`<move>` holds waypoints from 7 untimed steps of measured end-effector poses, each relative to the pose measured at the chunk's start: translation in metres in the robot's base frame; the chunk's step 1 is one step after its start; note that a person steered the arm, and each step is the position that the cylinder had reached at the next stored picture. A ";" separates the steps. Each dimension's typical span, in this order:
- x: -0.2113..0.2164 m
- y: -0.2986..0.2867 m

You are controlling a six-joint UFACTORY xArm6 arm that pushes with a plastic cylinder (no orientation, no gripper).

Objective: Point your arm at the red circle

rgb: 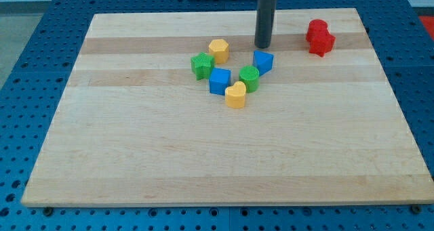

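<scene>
Two red blocks touch at the view's upper right: a round red one [316,29] at the back and a red one [323,43] of unclear shape just in front of it. My tip [263,45] rests on the board to their left, a short gap away. It stands just above the blue triangular block [263,61]. Left of my tip is a yellow hexagon [219,50].
A cluster lies below my tip: a green star [201,65], a blue cube [219,80], a green round block [249,78] and a yellow heart-like block [235,95]. The wooden board [203,156] sits on a blue perforated table.
</scene>
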State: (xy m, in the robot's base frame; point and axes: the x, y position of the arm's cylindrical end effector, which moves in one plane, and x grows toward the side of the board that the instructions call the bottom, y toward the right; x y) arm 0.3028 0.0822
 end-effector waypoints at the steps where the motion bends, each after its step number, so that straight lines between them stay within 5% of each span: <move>1: 0.008 0.017; 7: 0.054 0.135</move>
State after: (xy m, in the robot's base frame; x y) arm 0.3568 0.2169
